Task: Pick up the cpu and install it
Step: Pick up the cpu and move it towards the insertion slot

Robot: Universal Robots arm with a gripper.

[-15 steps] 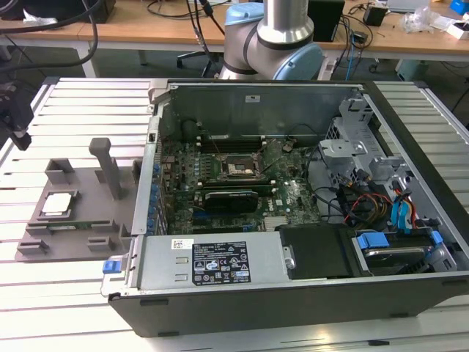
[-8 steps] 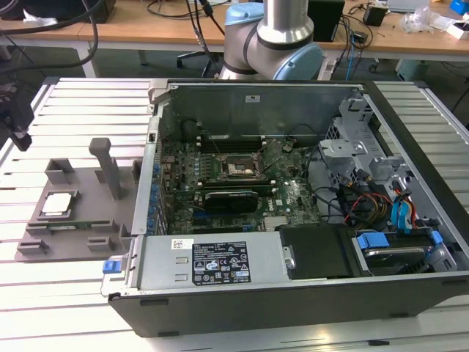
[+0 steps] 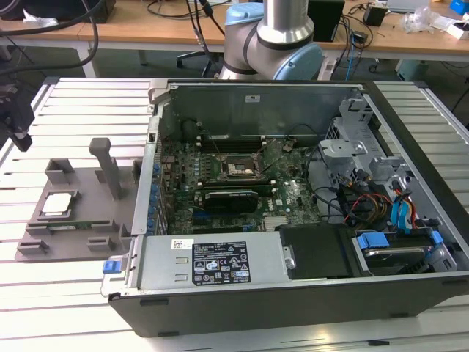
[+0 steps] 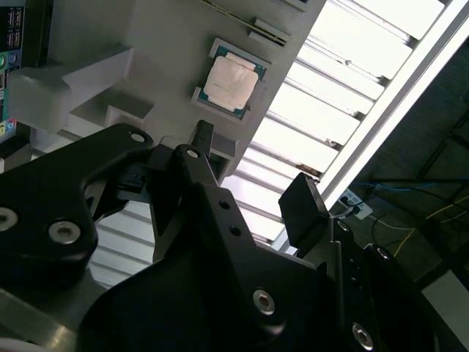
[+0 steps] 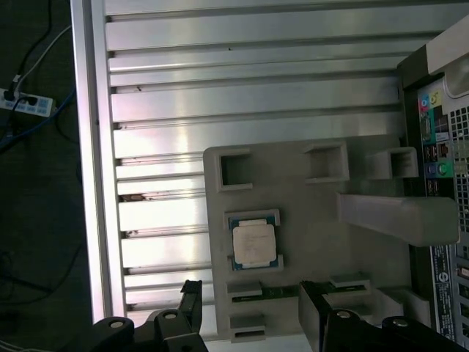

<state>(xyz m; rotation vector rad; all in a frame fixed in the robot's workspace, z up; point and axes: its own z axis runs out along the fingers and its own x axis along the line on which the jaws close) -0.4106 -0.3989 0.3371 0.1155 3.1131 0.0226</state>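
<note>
cpu (image 5: 254, 244) lies flat, silvery top facing up.

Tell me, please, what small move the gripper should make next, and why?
Probably lower the gripper toward the cpu. It is open and empty, well above the grey holder where the cpu lies flat in its recess, untouched. In the first wrist view the chip sits roughly in line with the gap between the fingers.

Overhead light glares white off the slatted table (image 4: 352, 95) in my second wrist view, leaving my fingers (image 4: 300, 209) black silhouettes.
</note>
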